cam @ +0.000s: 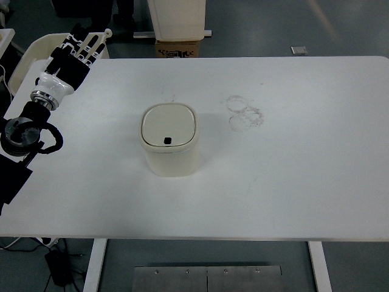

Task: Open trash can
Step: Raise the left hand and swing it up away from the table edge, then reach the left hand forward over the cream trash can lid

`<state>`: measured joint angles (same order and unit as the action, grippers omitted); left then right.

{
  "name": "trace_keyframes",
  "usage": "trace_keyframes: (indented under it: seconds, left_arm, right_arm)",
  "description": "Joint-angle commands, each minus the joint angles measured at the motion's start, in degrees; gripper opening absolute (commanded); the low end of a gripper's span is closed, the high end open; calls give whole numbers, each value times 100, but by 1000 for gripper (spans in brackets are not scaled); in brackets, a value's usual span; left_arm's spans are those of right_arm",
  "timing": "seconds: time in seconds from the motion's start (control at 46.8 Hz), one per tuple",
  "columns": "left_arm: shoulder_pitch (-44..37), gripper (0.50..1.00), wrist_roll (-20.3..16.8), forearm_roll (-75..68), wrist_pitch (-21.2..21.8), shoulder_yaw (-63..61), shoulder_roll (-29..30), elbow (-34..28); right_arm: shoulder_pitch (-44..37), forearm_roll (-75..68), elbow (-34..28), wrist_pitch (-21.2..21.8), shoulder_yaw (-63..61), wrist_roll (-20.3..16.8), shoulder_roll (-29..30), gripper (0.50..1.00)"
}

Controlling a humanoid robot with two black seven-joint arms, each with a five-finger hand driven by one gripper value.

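Observation:
A small cream trash can [169,139] stands upright near the middle of the white table [292,182]. Its rounded square lid [169,124] lies shut, with a small black button [168,141] at the lid's near edge. My left hand [85,45] is held over the table's far left corner, well away from the can, its fingers stretched out straight and holding nothing. Its arm comes in from the left edge. The right arm does not show.
Faint ring marks [245,112] stain the table right of the can. Past the far edge sit a cardboard box [179,48] and a white bin [177,18]. A pale chair or tub [36,55] stands at the far left corner.

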<state>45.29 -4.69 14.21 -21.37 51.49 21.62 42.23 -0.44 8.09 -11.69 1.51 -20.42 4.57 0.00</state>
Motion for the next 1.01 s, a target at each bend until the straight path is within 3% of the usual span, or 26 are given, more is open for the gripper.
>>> trace_keyframes:
  seconds: [0.0, 0.214, 0.684, 0.984]
  left_arm:
    - [-2, 1000, 4, -15, -7, -191, 272, 303]
    - [138, 1000, 12, -24, 28, -701, 861, 936]
    - [1588, 1000, 74, -103, 54, -2652, 2074, 2123]
    - [2124, 1000, 74, -1622, -218, -3128, 2259, 2448]
  right_arm:
    - [0, 0, 0, -2, 3, 0, 0, 993]
    - [0, 0, 0, -2, 3, 8, 0, 993]
    - [0, 0, 0, -2, 3, 0, 0, 993]
    - [0, 0, 0, -2, 3, 8, 0, 993]
